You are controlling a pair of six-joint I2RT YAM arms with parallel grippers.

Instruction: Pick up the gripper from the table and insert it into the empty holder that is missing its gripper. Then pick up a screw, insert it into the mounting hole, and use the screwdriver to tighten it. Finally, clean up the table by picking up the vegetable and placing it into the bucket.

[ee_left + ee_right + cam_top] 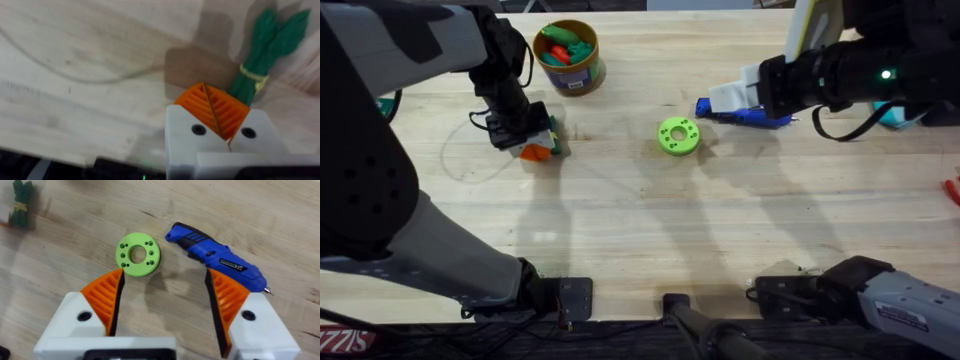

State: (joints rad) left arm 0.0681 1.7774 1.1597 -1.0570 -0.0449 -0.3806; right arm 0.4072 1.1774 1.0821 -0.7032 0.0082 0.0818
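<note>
- Your left gripper (218,117) is sitting clenched, pads together, just beside the vegetable (267,50) on the table.
- Your right gripper (165,300) is hovering released over the screwdriver (217,260) and green disc (138,255).
- The bucket (569,57) is standing behind the vegetable.

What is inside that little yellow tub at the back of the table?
The bucket holds a pile of small toy pieces, green, red-orange and teal. They cover its floor, so anything lying beneath them cannot be seen.

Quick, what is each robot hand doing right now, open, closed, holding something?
Left hand: closed, pads together, holding nothing; the vegetable lies just beyond it on the table.
Right hand: open, empty, above the screwdriver.
</note>
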